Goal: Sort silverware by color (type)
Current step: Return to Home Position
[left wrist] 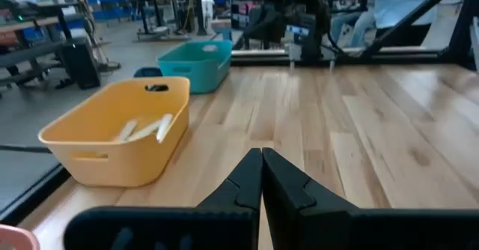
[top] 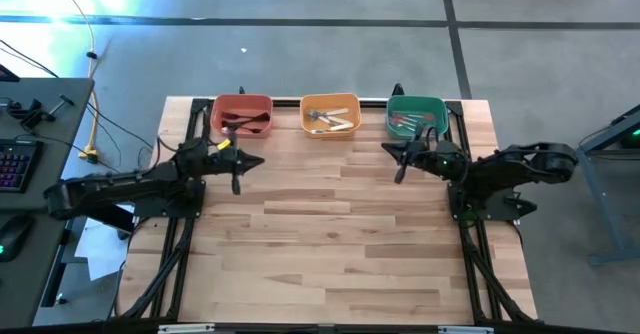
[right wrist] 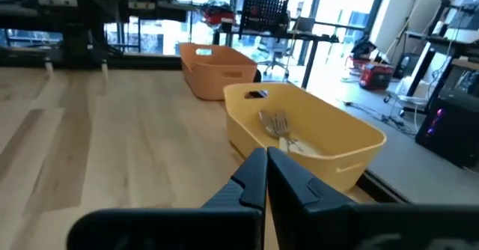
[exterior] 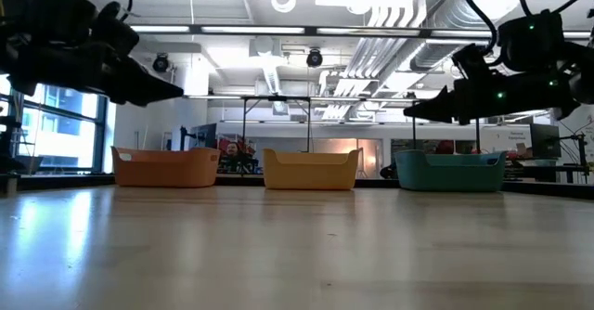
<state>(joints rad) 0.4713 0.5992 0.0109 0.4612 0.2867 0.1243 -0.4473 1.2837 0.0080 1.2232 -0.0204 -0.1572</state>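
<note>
While forks (top: 330, 121) lie in three bins (top: 330, 98), left claw (left wrist: 261, 154), right claw (right wrist: 266, 153) hover, both pinched together.

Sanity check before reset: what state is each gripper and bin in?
left gripper: shut, empty, raised
right gripper: shut, empty, raised
orange bin: upright, holds dark forks
yellow bin: upright, holds white forks
green bin: upright, holds red-handled forks

Red bin (top: 241, 99), yellow bin (top: 330, 99), green bin (top: 416, 100) lined along wooden tabletop (top: 330, 236) far edge; keyboard (top: 14, 164) beside it.
</note>
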